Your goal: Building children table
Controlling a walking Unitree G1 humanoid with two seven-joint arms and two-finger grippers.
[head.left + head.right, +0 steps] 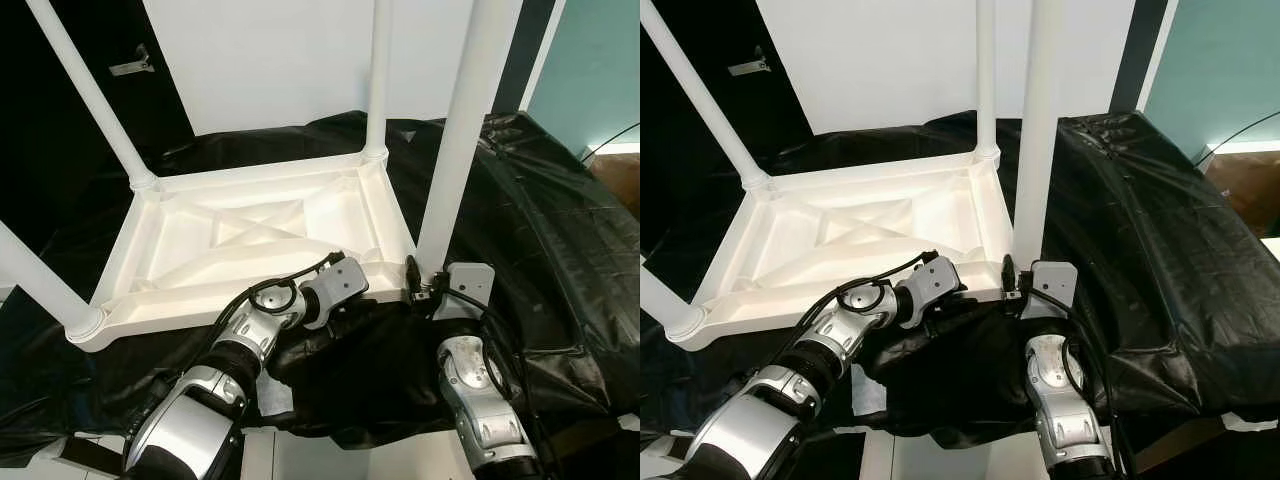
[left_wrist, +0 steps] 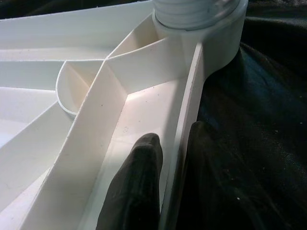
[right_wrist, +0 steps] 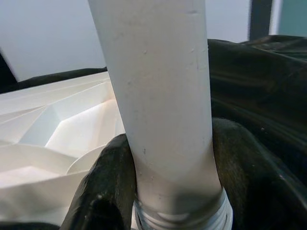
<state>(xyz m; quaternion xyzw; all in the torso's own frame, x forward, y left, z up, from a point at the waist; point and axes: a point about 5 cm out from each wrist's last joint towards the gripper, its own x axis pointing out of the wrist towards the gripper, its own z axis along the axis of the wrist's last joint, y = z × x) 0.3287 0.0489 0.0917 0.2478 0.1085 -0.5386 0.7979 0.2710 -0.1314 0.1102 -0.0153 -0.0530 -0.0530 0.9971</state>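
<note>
Plain white tabletop (image 1: 250, 235) and legs (image 1: 465, 130), glossy black sheet (image 1: 540, 260) beneath, silver arms, teal wall (image 1: 590, 70) beyond.

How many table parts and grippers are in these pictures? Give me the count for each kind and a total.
Table top, upside down: 1
Table legs standing in its corners: 4
Grippers, left gripper on the rim, right gripper around the near right leg: 2
Total: 7
</note>
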